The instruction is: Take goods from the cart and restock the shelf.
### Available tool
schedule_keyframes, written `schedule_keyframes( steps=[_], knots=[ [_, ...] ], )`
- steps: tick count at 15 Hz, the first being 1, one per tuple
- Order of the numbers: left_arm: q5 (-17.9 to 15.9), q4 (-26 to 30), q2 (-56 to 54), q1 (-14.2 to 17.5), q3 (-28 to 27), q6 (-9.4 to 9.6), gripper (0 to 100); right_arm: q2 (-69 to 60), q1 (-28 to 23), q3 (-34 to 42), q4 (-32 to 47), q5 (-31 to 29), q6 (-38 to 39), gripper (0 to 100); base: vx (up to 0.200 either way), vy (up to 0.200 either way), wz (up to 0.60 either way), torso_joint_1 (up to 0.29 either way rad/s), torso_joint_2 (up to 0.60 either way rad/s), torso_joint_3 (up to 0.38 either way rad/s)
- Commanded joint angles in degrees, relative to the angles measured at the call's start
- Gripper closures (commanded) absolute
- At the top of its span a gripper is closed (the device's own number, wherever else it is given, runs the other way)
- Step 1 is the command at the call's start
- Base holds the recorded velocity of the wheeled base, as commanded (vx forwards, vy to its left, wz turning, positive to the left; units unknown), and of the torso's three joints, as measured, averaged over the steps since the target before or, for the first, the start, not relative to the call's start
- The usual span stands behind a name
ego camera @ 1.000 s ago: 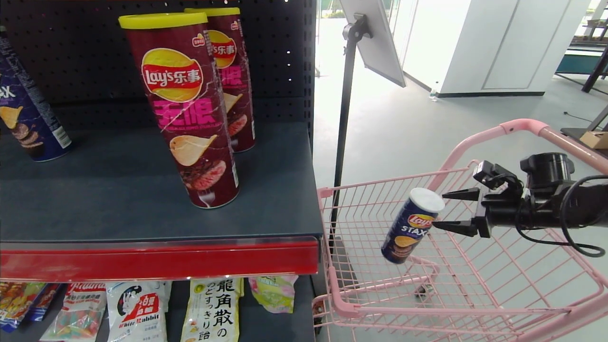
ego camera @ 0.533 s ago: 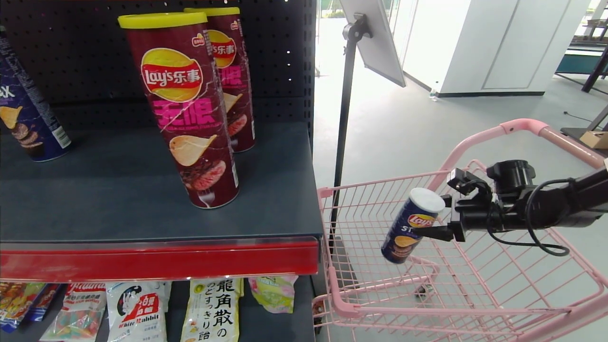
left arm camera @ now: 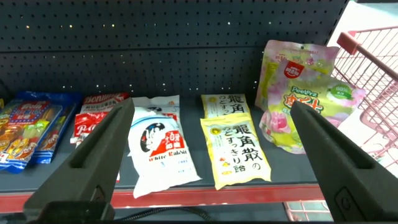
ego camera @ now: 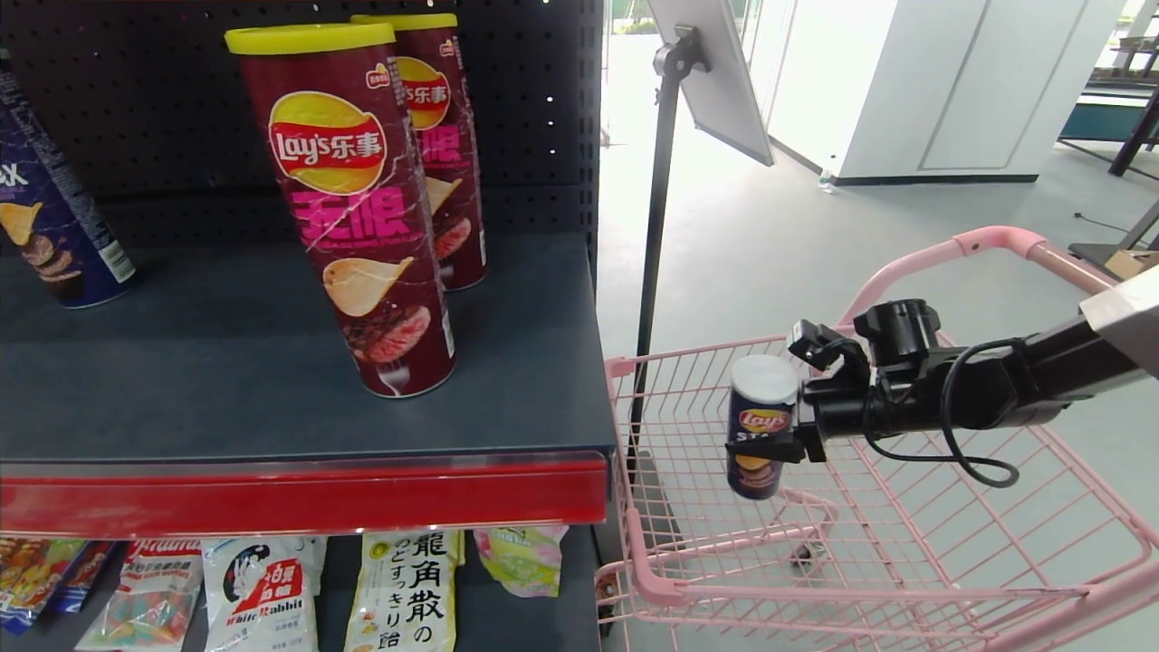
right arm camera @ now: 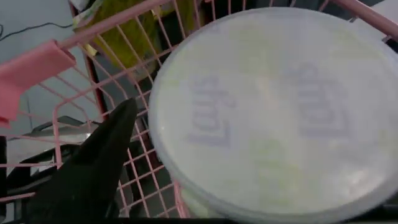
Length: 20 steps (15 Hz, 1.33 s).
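Observation:
A small blue chip can (ego camera: 759, 436) with a white lid (right arm camera: 273, 112) stands upright in the left part of the pink cart (ego camera: 851, 593). My right gripper (ego camera: 771, 427) is closing on its upper half, one dark finger (right arm camera: 99, 168) showing beside the lid. The dark shelf board (ego camera: 226, 371) to the left carries two tall maroon chip cans (ego camera: 362, 208) and, at its far left, a tall blue can (ego camera: 45, 217). My left gripper (left arm camera: 211, 106) is open in front of the lower shelf, with nothing between its fingers.
Snack bags (left arm camera: 161, 140) lie on the lower shelf, and a green pouch (left arm camera: 298, 93) leans at its cart end. A red strip (ego camera: 299, 498) fronts the upper shelf. A black stand pole (ego camera: 656, 226) rises between shelf and cart.
My right gripper moved left onto the tilted blue can and is closing on it. The can now stands upright and sits a little farther left.

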Motion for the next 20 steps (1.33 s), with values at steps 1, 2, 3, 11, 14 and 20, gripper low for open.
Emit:
schedule_keyframes(
  steps=[1, 2, 3, 11, 14, 20],
  knots=[
    [0.02, -0.01, 0.05, 0.01, 0.01, -0.04, 0, 0.21, 2.09, -0.3, -0.04, 0.13, 0.12, 100, 0.0, 0.0, 0.0, 0.0, 0.0, 0.0],
    [0.02, -0.01, 0.05, 0.01, 0.01, -0.04, 0, 0.47, 2.71, -0.3, -0.04, 0.13, 0.3, 100, 0.0, 0.0, 0.0, 0.0, 0.0, 0.0],
    [0.02, -0.01, 0.05, 0.01, 0.01, -0.04, 0, 0.56, 2.88, -0.21, -0.04, 0.13, 0.3, 100, 0.0, 0.0, 0.0, 0.0, 0.0, 0.0],
    [0.02, -0.01, 0.05, 0.01, 0.01, -0.04, 0, -10.86, -0.9, 0.93, 0.66, 0.22, 1.44, 100, 0.0, 0.0, 0.0, 0.0, 0.0, 0.0],
    [0.02, -0.01, 0.05, 0.01, 0.01, -0.04, 0, -22.73, -3.8, 2.16, 0.75, 1.71, 4.96, 100, 0.0, 0.0, 0.0, 0.0, 0.0, 0.0],
    [0.02, -0.01, 0.05, 0.01, 0.01, -0.04, 0, -39.78, 3.23, 7.44, 0.31, 1.71, 12.6, 100, 0.0, 0.0, 0.0, 0.0, 0.0, 0.0]
  ],
)
